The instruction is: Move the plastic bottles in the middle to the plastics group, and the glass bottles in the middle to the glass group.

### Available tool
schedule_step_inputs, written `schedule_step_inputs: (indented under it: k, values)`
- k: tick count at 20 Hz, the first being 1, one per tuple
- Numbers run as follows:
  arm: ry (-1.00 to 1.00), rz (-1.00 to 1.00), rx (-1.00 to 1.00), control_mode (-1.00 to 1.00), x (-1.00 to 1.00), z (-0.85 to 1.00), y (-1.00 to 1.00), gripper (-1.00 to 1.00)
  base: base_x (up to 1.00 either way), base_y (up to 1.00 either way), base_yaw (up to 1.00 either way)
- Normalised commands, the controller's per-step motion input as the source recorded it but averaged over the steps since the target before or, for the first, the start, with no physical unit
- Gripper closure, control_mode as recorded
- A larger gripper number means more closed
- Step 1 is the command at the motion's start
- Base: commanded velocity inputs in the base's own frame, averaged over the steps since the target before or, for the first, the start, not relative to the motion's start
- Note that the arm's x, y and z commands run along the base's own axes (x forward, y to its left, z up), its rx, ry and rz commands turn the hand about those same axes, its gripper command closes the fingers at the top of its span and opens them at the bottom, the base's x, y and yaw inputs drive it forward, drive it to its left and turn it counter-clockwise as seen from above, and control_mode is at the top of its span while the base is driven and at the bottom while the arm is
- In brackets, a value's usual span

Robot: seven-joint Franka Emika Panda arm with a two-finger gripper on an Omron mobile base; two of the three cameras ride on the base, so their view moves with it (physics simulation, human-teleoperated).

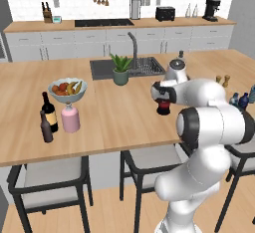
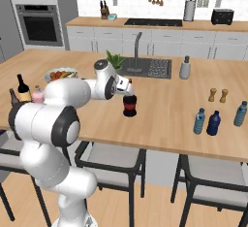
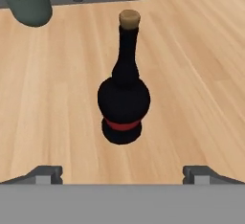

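Note:
A squat, near-black glass bottle [image 3: 123, 103] with a red band and a cork stands upright in the middle of the wooden island [image 1: 114, 122]. It also appears in the base views [image 1: 163, 107] [image 2: 129, 105]. My gripper [image 3: 123, 174] hovers open just above and in front of the bottle [image 1: 162, 93] [image 2: 127, 88], fingers spread wide and touching nothing. The plastics group of small blue bottles [image 2: 213, 123] [image 1: 243, 100] stands at the right end. The glass group, a tall wine bottle [image 1: 49, 111] and a slim brown bottle [image 1: 46, 126], stands at the left end.
A pink bottle [image 1: 70, 117] and a fruit bowl [image 1: 67, 88] stand by the glass group. A potted plant [image 1: 120, 70] and the sink [image 1: 102, 70] lie behind the middle. Two brown shakers [image 2: 218, 95] and a grey dispenser [image 2: 184, 68] are at the right. Stools [image 1: 50, 177] line the near edge.

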Motion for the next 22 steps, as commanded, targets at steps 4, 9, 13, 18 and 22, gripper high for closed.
schedule_step_inputs:
  k: [4,9,13,18,22]
  values:
    - [0.00,0.00,0.12,-1.00,0.38,0.07,-0.43,-1.00,0.00,0.00,0.00]
    - [0.05,0.00,0.09,-1.00,0.27,0.05,-0.09,-1.00,0.00,0.00,0.00]
    - [0.11,0.00,0.00,-1.00,0.24,-0.01,0.00,-1.00,0.00,0.00,0.00]
    - [0.02,0.00,0.00,-1.00,0.07,-0.12,0.12,-1.00,0.00,0.00,0.00]
    - [0.00,0.03,0.00,-1.00,0.00,-0.27,0.42,-1.00,0.00,0.00,0.00]
